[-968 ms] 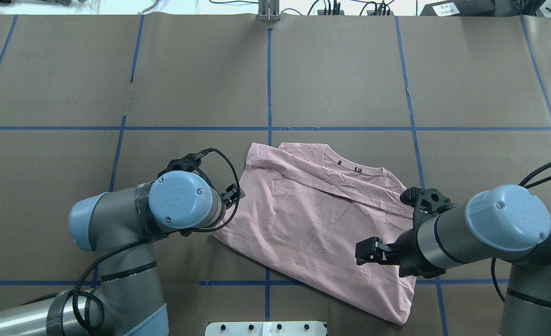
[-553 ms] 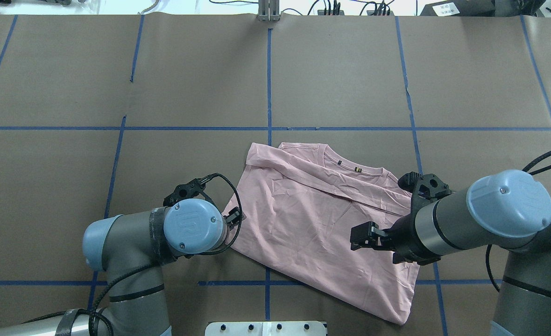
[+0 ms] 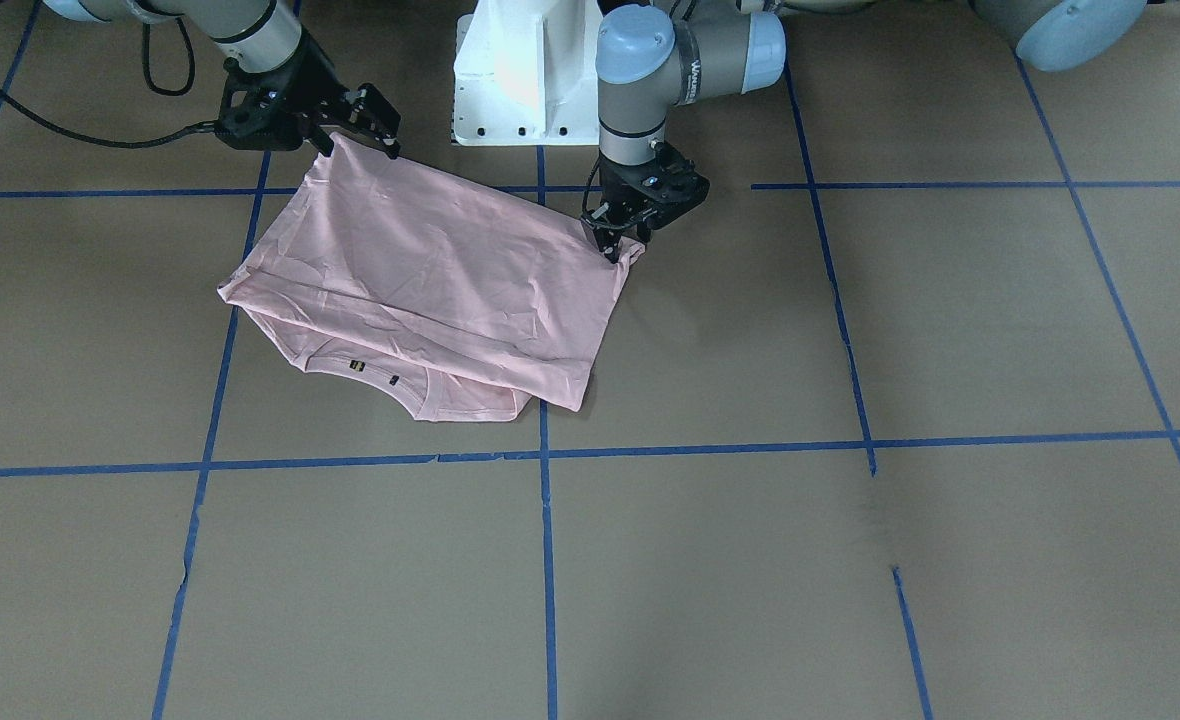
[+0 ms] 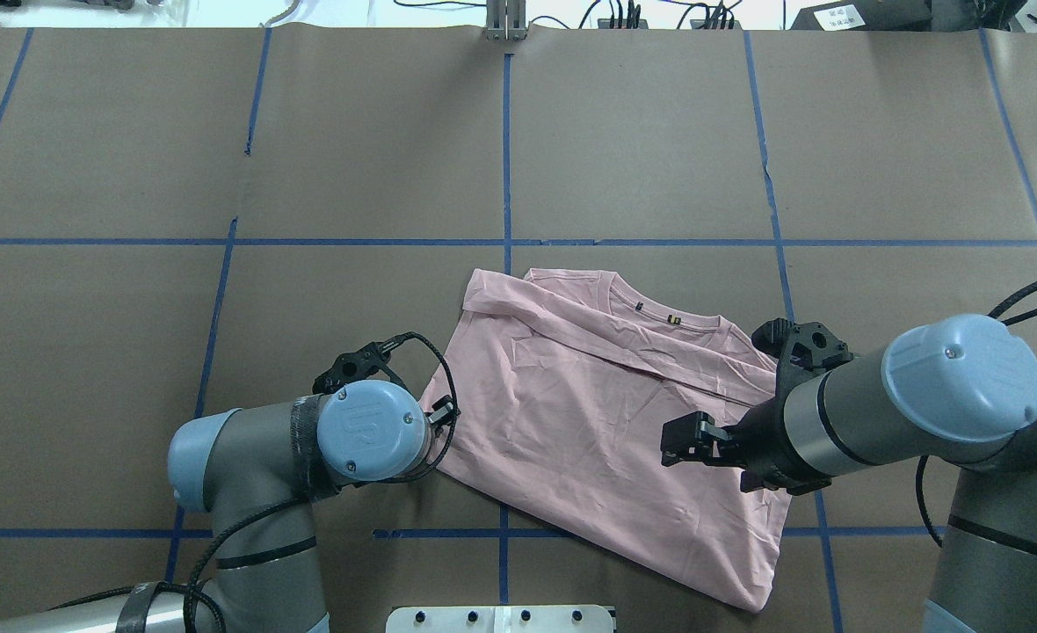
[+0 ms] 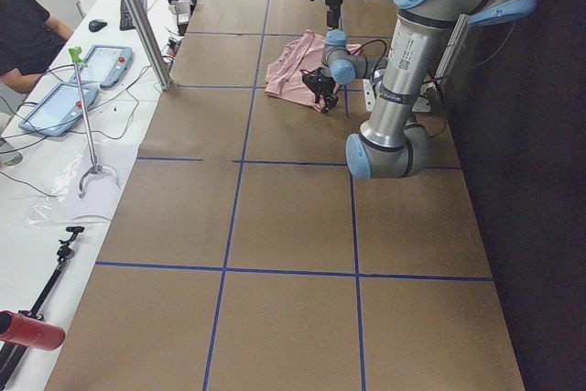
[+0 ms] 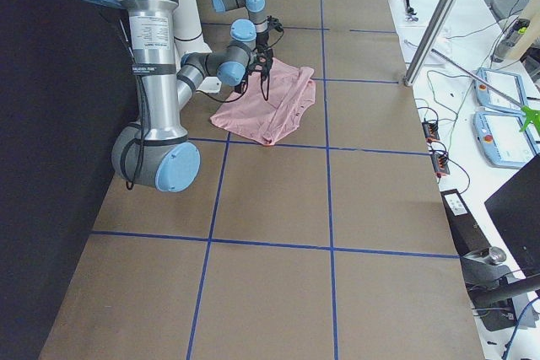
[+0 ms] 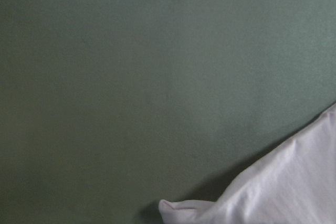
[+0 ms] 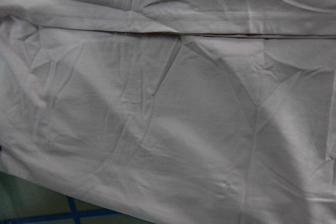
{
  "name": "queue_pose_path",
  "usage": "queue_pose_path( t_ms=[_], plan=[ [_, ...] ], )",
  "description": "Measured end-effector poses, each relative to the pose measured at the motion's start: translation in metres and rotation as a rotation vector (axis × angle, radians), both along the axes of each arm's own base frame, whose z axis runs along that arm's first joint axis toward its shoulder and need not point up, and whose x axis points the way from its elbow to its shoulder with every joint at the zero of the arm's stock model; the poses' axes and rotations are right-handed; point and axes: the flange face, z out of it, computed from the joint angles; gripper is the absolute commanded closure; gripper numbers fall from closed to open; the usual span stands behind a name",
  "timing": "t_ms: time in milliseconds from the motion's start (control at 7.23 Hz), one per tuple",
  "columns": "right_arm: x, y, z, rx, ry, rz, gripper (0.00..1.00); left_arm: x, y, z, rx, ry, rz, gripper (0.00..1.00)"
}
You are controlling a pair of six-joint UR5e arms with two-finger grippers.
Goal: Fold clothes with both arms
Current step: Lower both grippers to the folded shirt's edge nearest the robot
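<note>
Left hand (image 3: 613, 248) is closing on a hem corner of the pink T-shirt (image 3: 430, 270), limp light cotton probably best held at matching corners, while right hand (image 3: 358, 135) hovers spread.

both arms sit low at the T-shirt (image 4: 589, 413), 1 per side. left arm (image 4: 246, 448): elbow folded, wrist pointing straight down, left gripper (image 3: 614, 243) tips right at the shirt's robot-side left corner. can't tell if its jaws are pinched or apart (the wrist cap hides them from overhead). right arm (image 4: 844, 413): forearm reaches in across the shirt's right edge, wrist pointing steeply down. right gripper (image 3: 360, 140) hangs over the shirt's robot-side right part, its 2 fingers spread apart.
</note>
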Motion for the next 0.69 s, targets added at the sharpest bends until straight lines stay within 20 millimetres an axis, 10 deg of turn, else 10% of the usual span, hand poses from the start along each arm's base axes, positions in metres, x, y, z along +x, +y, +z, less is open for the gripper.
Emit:
queue_pose_path(
  t_ms=[691],
  plan=[
    [0.002, -0.003, -0.002, 0.002, -0.004, 0.007, 0.00, -0.031, -0.048, -0.009, 0.023, 0.014, -0.060, 1.00]
  ],
)
